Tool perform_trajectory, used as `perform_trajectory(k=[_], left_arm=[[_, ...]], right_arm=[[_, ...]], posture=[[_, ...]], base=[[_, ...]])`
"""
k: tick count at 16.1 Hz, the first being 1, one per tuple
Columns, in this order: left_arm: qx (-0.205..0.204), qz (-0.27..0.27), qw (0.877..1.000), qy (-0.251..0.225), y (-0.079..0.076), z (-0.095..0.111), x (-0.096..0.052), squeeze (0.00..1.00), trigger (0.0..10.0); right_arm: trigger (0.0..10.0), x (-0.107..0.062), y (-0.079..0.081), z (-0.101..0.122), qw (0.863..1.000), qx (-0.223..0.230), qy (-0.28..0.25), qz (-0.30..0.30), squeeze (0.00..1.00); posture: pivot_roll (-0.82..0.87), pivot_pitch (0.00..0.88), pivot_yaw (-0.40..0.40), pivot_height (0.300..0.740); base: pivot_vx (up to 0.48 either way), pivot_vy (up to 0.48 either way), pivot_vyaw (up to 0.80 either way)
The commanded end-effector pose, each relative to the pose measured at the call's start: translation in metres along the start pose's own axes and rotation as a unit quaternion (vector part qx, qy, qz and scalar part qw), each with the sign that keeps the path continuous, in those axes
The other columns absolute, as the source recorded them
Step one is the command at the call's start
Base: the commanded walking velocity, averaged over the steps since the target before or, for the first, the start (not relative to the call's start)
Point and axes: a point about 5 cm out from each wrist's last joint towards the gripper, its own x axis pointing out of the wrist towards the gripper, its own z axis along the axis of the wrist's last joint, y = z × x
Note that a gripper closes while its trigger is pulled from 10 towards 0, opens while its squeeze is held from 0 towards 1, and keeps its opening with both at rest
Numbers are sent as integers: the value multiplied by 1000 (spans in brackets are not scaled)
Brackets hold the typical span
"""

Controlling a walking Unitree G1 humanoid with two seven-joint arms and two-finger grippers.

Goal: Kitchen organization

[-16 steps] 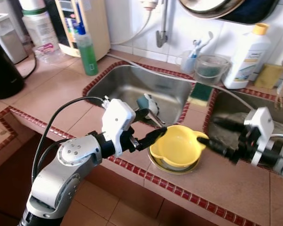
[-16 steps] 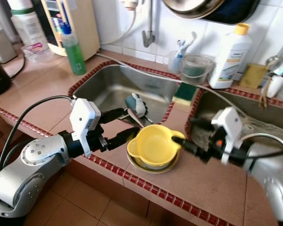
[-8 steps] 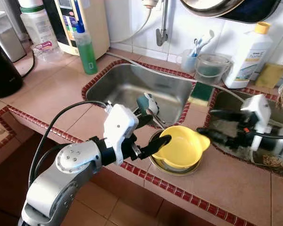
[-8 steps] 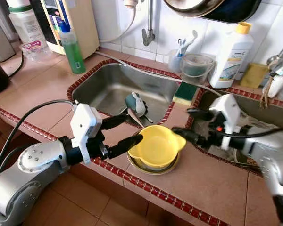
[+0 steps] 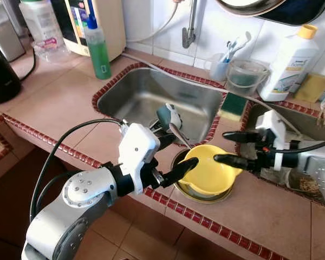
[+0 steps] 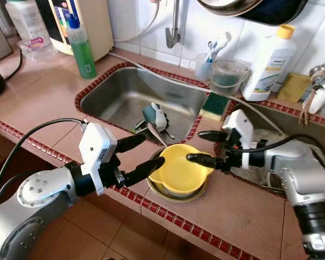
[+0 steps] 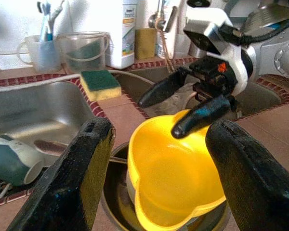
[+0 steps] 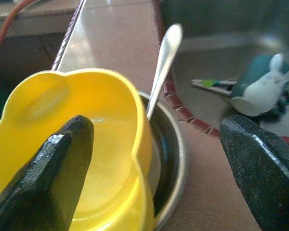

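- Broadly: tiled countertop [image 5: 59, 108], steel sink [image 5: 151, 100] set into it, teal mug with white rabbit [image 5: 168, 115] lying in the basin.
- Sitting between the basins: yellow bowl [image 5: 208, 172], tilted inside a metal bowl [image 5: 197, 196], spoon [image 8: 164, 57] leaning out beside it.
- Flanking the bowl: left gripper [image 5: 176, 154], fingers spread wide, lower tip at the near rim, nothing held; right gripper [image 6: 203, 146], fingers also apart, lower tip over the far rim, nothing held.
- Likely step: lifting the yellow bowl; next, closing on its rim.
- Detergent bottle [image 5: 288, 65] label too small to read.
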Motion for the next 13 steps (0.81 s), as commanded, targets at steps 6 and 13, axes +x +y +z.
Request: perform_trajectory(k=[6,13], left_arm=[[-5,-9,1000,2,-11,2,-2,0,10000],[6,-56,998,37,-26,-4,-7,0,10000]], right_arm=[[0,12,-4,4,998,-27,38,50,0],[0,15,-12,10,996,-42,44,61,0]], posture=[[-169,147,-60,740],[-161,146,-69,740]], base=[[0,0,0],[0,0,0]])
